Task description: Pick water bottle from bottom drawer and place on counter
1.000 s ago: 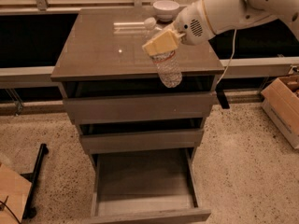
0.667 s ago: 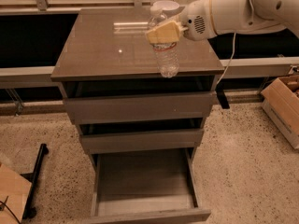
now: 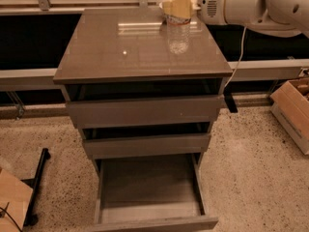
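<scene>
The pincer (image 3: 177,11) is over the back right of the desk (image 3: 125,52), its yellow pads (image 3: 175,6) clamped round the upper part of the water bottle (image 3: 178,35). The bottle's cap and neck rise above the pads and are cut off at the top edge. I cannot tell whether its base touches the glossy top. Below, the bottom drawer (image 3: 145,182) stands pulled out, its front clipped at the lower edge. The white arm (image 3: 241,4) runs off to the right.

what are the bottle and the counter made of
The counter: glossy grey-brown slab, perhaps laminate; it mirrors light. The water bottle, gripped by the claw at the counter's back right: likely clear plastic, see-through and ribbed.
</scene>
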Tool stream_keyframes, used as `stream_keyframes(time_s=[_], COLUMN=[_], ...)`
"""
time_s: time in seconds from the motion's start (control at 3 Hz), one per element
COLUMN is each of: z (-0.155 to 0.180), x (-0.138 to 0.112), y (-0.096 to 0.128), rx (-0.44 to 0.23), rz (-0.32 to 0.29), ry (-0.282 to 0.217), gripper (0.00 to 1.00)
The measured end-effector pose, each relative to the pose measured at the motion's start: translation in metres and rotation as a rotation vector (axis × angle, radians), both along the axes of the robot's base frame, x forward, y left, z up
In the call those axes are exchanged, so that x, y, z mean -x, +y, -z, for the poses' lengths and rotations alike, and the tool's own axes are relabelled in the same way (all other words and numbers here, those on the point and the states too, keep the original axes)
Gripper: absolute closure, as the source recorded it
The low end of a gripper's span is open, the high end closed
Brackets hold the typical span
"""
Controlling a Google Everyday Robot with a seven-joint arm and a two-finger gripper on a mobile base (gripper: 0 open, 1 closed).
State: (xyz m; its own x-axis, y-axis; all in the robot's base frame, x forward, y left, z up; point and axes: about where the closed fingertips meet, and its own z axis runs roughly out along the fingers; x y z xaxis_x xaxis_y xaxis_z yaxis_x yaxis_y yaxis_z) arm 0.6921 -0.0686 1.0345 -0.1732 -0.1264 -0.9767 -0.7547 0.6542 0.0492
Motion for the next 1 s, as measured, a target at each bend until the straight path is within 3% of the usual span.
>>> stream_keyframes(time_s=[0.33,0.67,1.0], z=[-0.008,-0.004,0.017], x=[-0.033,-0.064,-0.099], y=[-0.015,-0.033,-0.054], rx=[-0.018,-0.049,-0.081], rz=[0.109,0.193,0.263], ry=[-0.012,0.009,0.069], gripper=[1.0,1.0,1.0])
